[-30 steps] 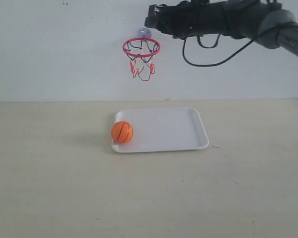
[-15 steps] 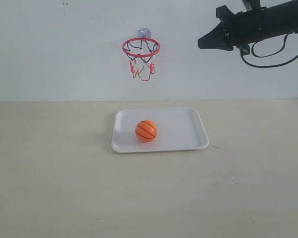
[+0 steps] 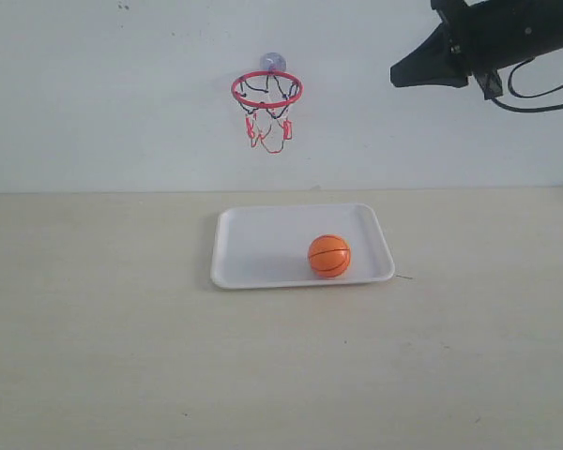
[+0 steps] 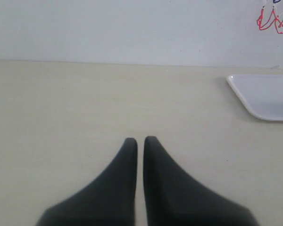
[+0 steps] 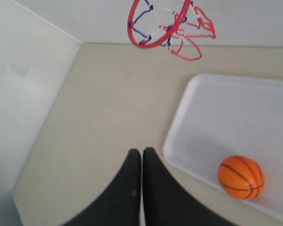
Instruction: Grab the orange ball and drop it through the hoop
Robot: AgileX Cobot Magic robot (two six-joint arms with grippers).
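Note:
The orange ball [image 3: 329,256] [image 5: 240,177] lies free in the white tray [image 3: 263,234] [image 5: 226,117], near its front right corner. The hoop [image 3: 266,90] [image 5: 156,23], a red ring with a dark and red net, hangs on the back wall above the tray. My right gripper [image 3: 397,75] [image 5: 141,151] is shut and empty, held high in the air to the right of the hoop. My left gripper [image 4: 139,140] is shut and empty, low over bare table to the left of the tray [image 4: 269,94]; the exterior view does not show it.
The beige table [image 3: 122,328] meets a white back wall [image 3: 122,112]. A side wall [image 5: 23,94] borders the table in the right wrist view. A black cable [image 3: 544,98] loops under the right arm.
The ball rolled from the tray's left edge across to its right side. My right arm drew back from beside the hoop to the right.

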